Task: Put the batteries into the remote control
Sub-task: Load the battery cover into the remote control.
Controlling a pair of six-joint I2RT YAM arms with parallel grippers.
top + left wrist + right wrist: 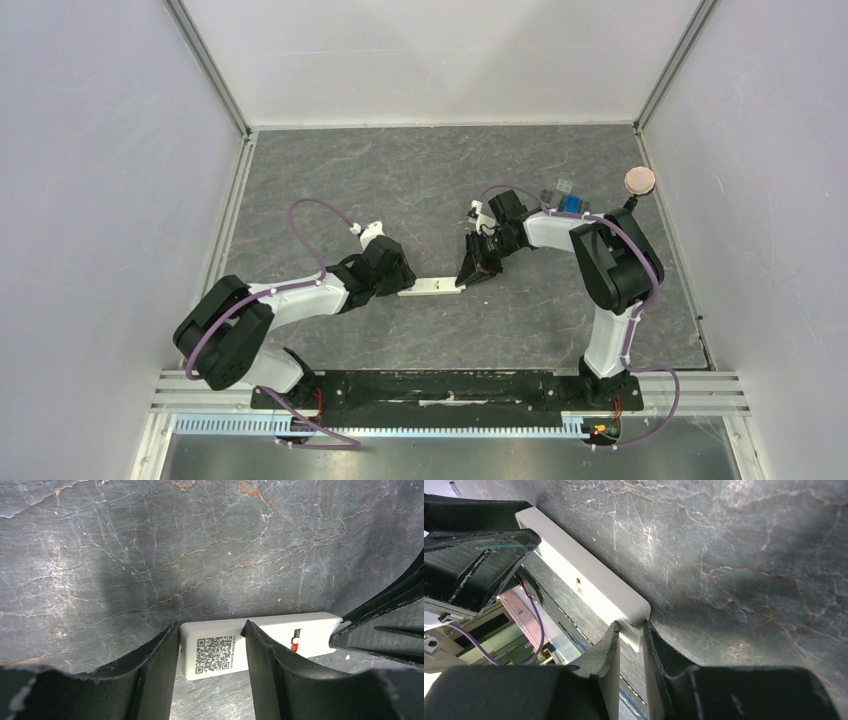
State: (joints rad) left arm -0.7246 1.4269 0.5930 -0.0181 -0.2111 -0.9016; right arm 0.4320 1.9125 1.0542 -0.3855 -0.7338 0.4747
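The right gripper (631,625) had its two fingers pressed close together, pinching the thin lip at one end of the remote control (589,577). The remote lay flat on the grey table (400,170) between the two arms, with its back facing up. At its other end, the left gripper (210,627) had its fingers about half open. One finger sat against the end of the remote. The other finger lay across its back, and the black-and-white sticker (215,653) showed between them. I could not tell if those fingers were pushing on it. Just past that finger, the battery slot (297,634) was a small dark hole. A little red bit (295,646) sat in it, maybe a battery. From above, both grippers covered the ends of the remote. Far off, near the back right of the table, sat the blue and grey blocks (565,198) and a round pink disc (640,180). The right arm hid part of the blocks.
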